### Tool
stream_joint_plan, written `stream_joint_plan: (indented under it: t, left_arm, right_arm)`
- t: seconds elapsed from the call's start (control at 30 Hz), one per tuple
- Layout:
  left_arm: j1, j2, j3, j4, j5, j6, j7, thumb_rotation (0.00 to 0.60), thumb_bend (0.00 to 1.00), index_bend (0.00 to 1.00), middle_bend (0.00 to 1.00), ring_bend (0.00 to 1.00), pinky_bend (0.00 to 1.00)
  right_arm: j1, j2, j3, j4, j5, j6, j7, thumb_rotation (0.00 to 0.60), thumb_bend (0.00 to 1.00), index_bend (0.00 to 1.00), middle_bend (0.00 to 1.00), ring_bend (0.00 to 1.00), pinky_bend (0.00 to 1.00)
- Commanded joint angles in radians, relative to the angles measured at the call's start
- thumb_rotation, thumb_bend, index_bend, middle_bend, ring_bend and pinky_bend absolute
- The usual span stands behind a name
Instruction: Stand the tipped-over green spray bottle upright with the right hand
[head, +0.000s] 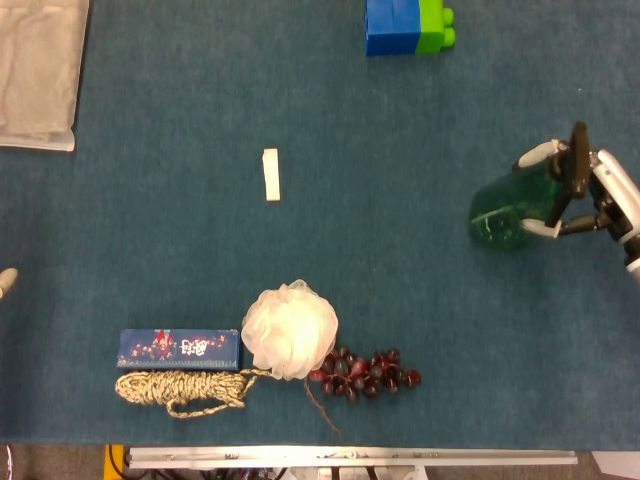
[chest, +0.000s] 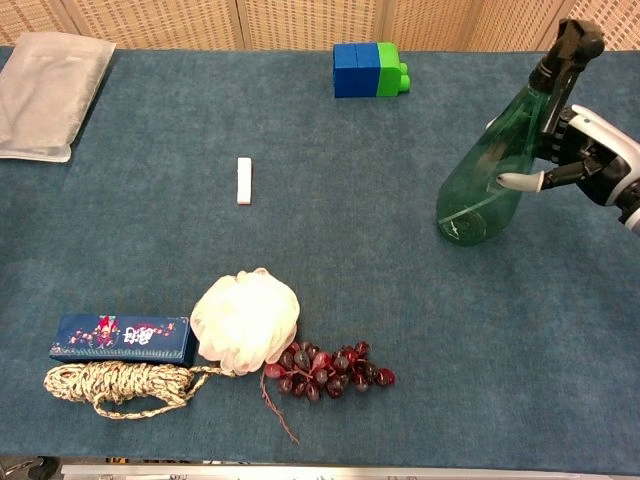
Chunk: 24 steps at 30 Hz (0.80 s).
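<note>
Blue worktop (chest: 420, 320), and the right hand (chest: 590, 165) grips the green spray bottle (chest: 490, 180), nearly upright but leaning; next it probably needs settling flat, then letting go.

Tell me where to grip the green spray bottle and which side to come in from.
Grip the green spray bottle on its tapering upper body just below the black spray head, coming from its right, as the right hand does now. The body narrows there enough for fingers to wrap it, the bottle leans that way, and the wide base stays free to seat on the table.
</note>
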Motion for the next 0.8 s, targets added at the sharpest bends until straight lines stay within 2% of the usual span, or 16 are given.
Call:
stream_joint_plan:
  t: [0.03, 0.23, 0.53, 0.8]
  left_arm:
    - [0.0, 0.0, 0.0, 0.0, 0.0, 0.0, 0.0, 0.6, 0.0, 0.0, 0.0, 0.0, 0.0]
    - [0.0, 0.0, 0.0, 0.0, 0.0, 0.0, 0.0, 0.6, 0.0, 0.0, 0.0, 0.0, 0.0]
    - [0.0, 0.0, 0.0, 0.0, 0.0, 0.0, 0.0, 0.6, 0.0, 0.0, 0.0, 0.0, 0.0]
    - [0.0, 0.0, 0.0, 0.001, 0.001, 0.0, -0.001, 0.6, 0.0, 0.0, 0.0, 0.0, 0.0]
  right_arm:
    - [0.001, 0.001, -0.004, 0.005, -0.006, 0.005, -0.006, 0.6, 0.03, 0.56, 0.47, 0.34, 0.31]
    - [0.004, 0.007, -0.018, 0.012, -0.023, 0.012, -0.002, 0.6, 0.03, 0.46, 0.38, 0.24, 0.27]
    - [0.003, 0.014, -0.029, 0.026, -0.036, 0.032, 0.014, 0.6, 0.0, 0.16, 0.18, 0.1, 0.19]
    - [-0.003, 0.035, -0.038, 0.012, -0.048, 0.06, 0.018, 0.6, 0.0, 0.06, 0.11, 0.05, 0.16]
